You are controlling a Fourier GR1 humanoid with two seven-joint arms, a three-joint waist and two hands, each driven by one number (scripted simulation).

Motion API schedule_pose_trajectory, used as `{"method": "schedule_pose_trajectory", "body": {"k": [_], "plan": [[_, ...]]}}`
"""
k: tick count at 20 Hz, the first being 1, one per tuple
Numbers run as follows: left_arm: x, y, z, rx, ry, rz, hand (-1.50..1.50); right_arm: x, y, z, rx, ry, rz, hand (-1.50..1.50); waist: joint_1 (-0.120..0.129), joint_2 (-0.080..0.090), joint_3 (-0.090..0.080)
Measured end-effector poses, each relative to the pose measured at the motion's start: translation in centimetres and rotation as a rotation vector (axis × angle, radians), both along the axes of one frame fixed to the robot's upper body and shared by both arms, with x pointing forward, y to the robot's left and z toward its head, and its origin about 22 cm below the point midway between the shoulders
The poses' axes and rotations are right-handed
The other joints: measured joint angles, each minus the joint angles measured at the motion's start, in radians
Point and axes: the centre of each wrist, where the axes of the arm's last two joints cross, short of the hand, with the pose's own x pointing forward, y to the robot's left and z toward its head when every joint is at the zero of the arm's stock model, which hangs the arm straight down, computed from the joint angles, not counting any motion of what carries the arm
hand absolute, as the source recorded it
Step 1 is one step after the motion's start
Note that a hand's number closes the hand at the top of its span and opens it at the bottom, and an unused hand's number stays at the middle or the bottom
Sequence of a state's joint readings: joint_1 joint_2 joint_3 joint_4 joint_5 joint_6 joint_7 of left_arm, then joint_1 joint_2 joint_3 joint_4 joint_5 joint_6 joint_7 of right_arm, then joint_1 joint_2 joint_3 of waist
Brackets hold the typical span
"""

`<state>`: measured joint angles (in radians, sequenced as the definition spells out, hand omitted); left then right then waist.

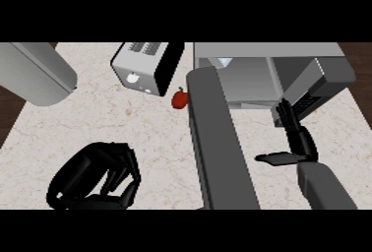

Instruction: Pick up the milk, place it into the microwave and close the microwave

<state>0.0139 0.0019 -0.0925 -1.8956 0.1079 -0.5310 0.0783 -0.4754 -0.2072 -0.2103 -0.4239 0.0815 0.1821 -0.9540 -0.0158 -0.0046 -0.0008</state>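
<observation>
Head view, scope: one look steeply down on the counter; all places are given from the microwave.
Microwave: stands at the far right of the counter, with its cavity exposed.
Door: the microwave door is swung fully out, a long grey slab running from the microwave's left corner toward the robot.
Milk: no carton is seen on the counter or in either hand. A small pale shape at the back left of the cavity may be the milk, but this cannot be confirmed.
Right hand: the right hand is just in front of the microwave's mouth, to the right of the door. Its fingers are straight and point into the opening, the thumb is spread out to the side, and it holds nothing. Whether the fingertips touch the microwave's front cannot be told.
Left hand: the left hand is well to the left of the door, low over the counter, with its fingers relaxed and nothing in it.
Other items: a toaster stands left of the microwave and a red pepper lies just beside the door's hinge end.
Progress, judged: pick-up and placing appear done, if the pale shape is the milk.
Outstanding: the door is not yet closed.
</observation>
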Motion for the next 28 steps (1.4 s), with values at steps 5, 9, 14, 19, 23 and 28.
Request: {"method": "schedule_pose_trajectory", "body": {"k": [5, 9, 14, 19, 23, 28], "plan": [[1.6, -4.1, -0.8, 0.065, -0.025, -0.067, 1.50, -3.1, -2.7, -0.7, -0.021, 0.011, -0.015, -1.50, -0.007, 0.000, 0.000], [2.8, -7.5, -3.2, 0.130, -0.005, -0.125, 1.50, -5.1, -4.5, -0.5, -0.033, 0.000, -0.030, -1.50, -0.017, 0.002, 0.000], [3.5, -10.3, -6.5, 0.208, 0.005, -0.155, 1.50, -7.2, -6.5, 0.7, -0.071, -0.032, -0.019, -1.50, -0.022, 0.002, -0.001], [3.7, -12.5, -9.8, 0.256, -0.028, -0.131, 1.50, -7.9, -7.2, 2.9, -0.072, -0.078, 0.033, -1.50, -0.038, 0.004, -0.002], [3.6, -13.7, -11.8, 0.237, -0.062, -0.088, 1.50, -7.9, -7.5, 4.7, -0.031, -0.114, 0.066, -1.50, -0.051, 0.007, -0.003], [3.6, -14.9, -13.0, 0.219, -0.076, -0.045, 1.50, -7.6, -7.4, 7.5, 0.007, -0.148, 0.131, -1.50, -0.076, 0.011, -0.004]]}}
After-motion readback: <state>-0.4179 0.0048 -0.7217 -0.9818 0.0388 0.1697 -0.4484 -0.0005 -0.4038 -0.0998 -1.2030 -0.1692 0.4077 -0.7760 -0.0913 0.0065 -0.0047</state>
